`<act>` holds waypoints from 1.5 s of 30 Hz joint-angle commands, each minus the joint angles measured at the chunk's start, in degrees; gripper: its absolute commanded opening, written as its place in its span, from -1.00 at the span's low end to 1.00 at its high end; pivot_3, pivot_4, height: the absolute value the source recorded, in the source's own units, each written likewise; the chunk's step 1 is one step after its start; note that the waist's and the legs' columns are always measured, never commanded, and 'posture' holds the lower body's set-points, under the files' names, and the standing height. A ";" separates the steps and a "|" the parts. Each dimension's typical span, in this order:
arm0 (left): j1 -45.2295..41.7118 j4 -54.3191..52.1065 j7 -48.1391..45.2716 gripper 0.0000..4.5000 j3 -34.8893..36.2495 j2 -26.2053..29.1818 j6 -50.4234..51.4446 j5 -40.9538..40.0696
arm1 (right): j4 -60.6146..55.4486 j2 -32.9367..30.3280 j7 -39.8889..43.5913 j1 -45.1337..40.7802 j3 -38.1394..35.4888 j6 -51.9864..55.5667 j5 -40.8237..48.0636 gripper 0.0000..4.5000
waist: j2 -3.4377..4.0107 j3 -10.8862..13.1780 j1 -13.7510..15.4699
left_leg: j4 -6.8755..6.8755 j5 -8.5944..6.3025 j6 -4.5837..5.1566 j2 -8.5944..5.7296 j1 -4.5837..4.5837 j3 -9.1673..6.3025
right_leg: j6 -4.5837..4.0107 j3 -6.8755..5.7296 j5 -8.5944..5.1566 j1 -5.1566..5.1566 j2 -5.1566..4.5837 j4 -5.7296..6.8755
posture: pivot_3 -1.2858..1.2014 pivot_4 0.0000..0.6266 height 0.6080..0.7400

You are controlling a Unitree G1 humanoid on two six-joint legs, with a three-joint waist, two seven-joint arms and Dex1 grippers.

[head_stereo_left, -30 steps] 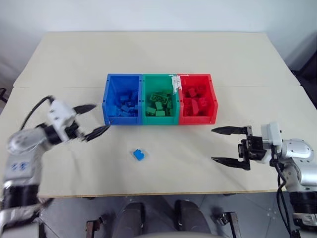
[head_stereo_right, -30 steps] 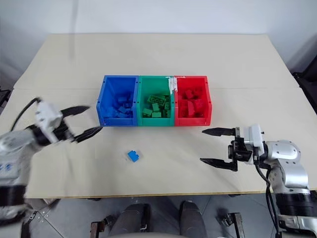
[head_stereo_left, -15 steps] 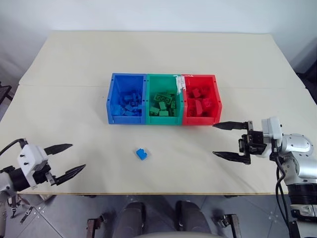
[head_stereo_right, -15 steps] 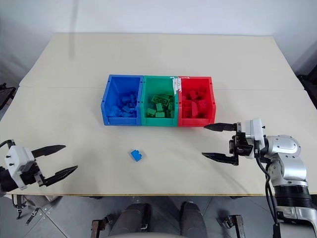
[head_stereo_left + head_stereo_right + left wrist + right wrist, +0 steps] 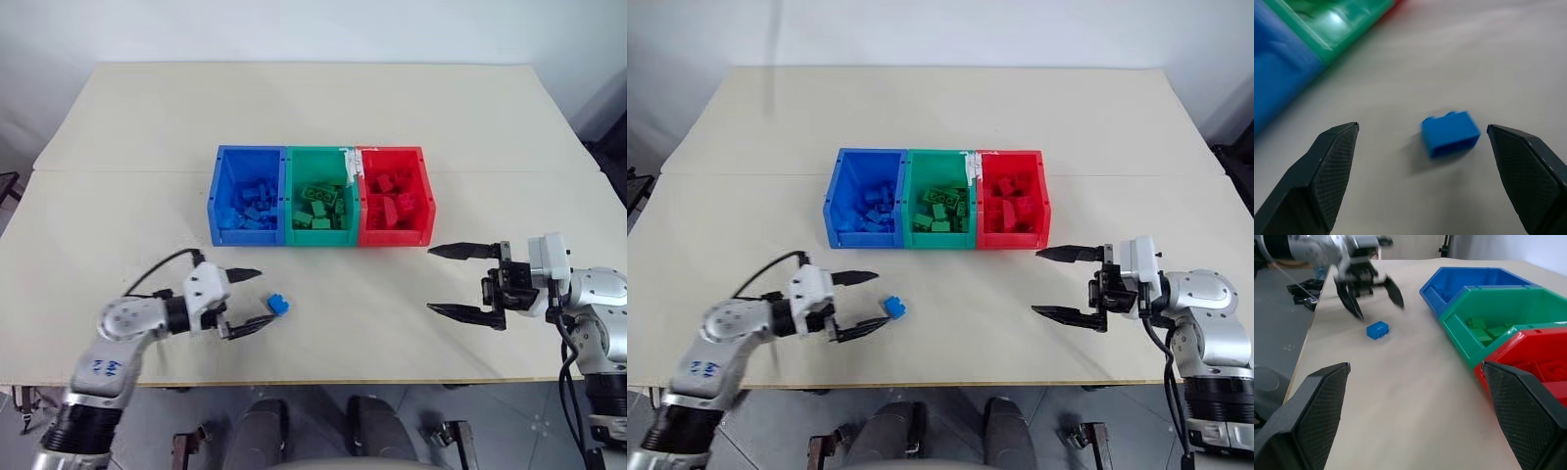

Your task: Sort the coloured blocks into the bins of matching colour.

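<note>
Beige table (image 5: 313,108) w/ seam across its width; plain white wall (image 5: 294,29) behind it; grey tiled floor (image 5: 509,431) below near edge.

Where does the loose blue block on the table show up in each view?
Left eye: blue block on the table, off the left tool.
Right eye: same spot.
Left wrist: between the open fingers.
Right wrist: near the left tool.
Shared landmark: blue bin.

Silver-grey arms with white wrist blocks, black cables and pointed black fingers (image 5: 245,275), cross-hatched on their pads.
</note>
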 commanded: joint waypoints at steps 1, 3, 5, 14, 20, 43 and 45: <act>-1.38 -1.08 2.70 0.98 -2.18 -1.36 1.22 2.11 | -3.58 -0.77 -1.79 0.80 -2.40 1.10 1.38 1.00 | 0.00 0.00 0.01 | 0.01 0.00 0.00 0.01 0.00 -0.01 | 0.00 0.00 0.00 0.00 0.01 0.06 | 0.03 -0.52 1.00; -1.26 -0.53 3.57 0.98 -3.87 -1.29 1.18 4.53 | -4.53 -0.71 -2.55 1.29 -2.56 1.56 1.43 1.00 | 0.00 0.00 0.02 | 0.01 0.00 0.00 0.01 0.00 -0.01 | 0.00 0.01 0.00 0.00 0.00 0.05 | 0.03 -0.52 1.00; -1.05 -0.47 4.61 0.98 -4.22 -1.72 3.56 4.45 | -5.18 -0.64 -3.03 1.59 -2.69 1.89 1.48 1.00 | 0.00 0.00 0.06 | 0.01 0.00 0.00 0.01 0.01 0.00 | 0.00 0.03 0.00 0.00 0.01 -0.04 | 0.03 -0.52 1.00; -0.93 -1.08 5.51 -0.08 -3.75 -2.20 3.48 3.65 | -7.85 0.20 -4.77 3.02 -2.72 2.38 1.83 1.00 | 0.01 -0.01 0.05 | 0.02 0.03 -0.01 0.00 0.06 -0.02 | 0.00 0.06 0.00 0.03 -0.02 -0.06 | 0.03 -0.52 1.00; -10.46 3.79 6.51 -0.21 6.13 -3.28 -0.42 -2.74 | -7.58 0.31 -4.69 2.52 -2.27 2.56 1.78 1.00 | -0.01 0.00 0.25 | 0.07 0.06 -0.02 -0.01 0.01 -0.09 | 0.00 -0.02 0.00 0.01 -0.04 -0.03 | 0.03 -0.52 1.00; -13.45 9.36 -3.46 0.98 16.65 8.56 -0.91 -7.78 | -5.82 2.75 -5.24 0.57 -0.20 2.49 0.74 1.00 | -0.04 0.03 -0.34 | 0.02 0.11 -0.06 0.22 -0.10 0.05 | 0.10 0.04 0.06 -0.07 0.27 -0.01 | 0.03 -0.52 1.00; -6.39 5.67 -4.62 0.98 20.01 11.22 0.10 -8.64 | -4.44 2.77 -4.74 -0.06 -0.04 2.09 0.48 1.00 | -0.04 0.03 -0.23 | 0.05 0.11 -0.06 0.21 -0.10 0.03 | 0.09 0.05 0.05 -0.06 0.24 -0.01 | 0.03 -0.52 1.00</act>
